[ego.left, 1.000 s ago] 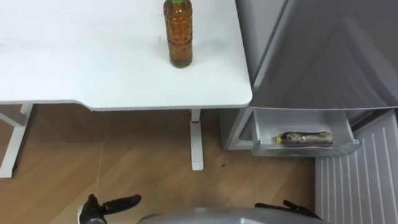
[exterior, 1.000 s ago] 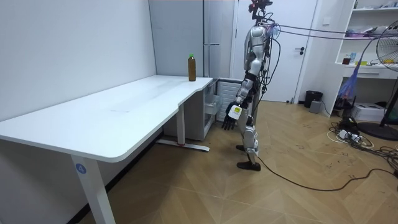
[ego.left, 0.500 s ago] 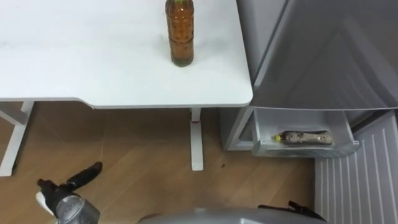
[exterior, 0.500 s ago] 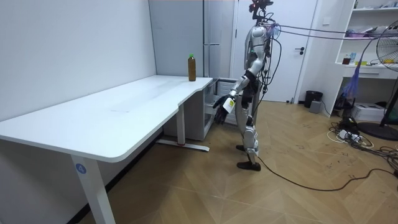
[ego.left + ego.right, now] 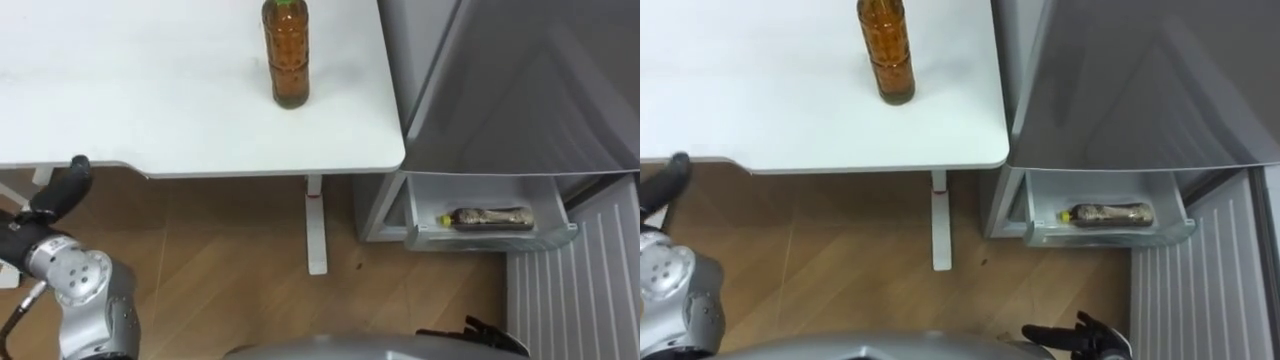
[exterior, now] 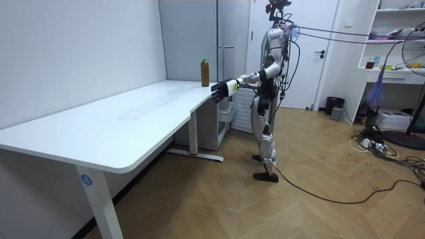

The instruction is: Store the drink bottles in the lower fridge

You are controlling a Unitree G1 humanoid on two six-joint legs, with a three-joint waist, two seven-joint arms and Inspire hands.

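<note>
Holding its left hand out at the front edge of the bench, far over to the left, the robot stands facing the bench's right end, beside the fridge. That hand's fingers look straight and it has hold of nothing. It is well apart from the bottle. The right hand hangs low by the body, fingers loosely spread and empty.

The bottle stands upright on the bench, back from the front edge and nearer the right edge than the left. It is tall and narrow, with a green cap, clear ribbed walls and amber drink filling it almost to the neck.

The likeliest trouble is a tip-over. A tall bottle on a small base will probably topple if the fingers strike it high or from the side before they close, and it could roll off the right edge. The hand is level with the bench's edge, so it could catch there on its way in. The smooth plastic could also slip in a loose grasp.

Down at the right, the lower fridge drawer stands open with a second bottle lying on its side in it, so the room left beside that one looks tight.
</note>
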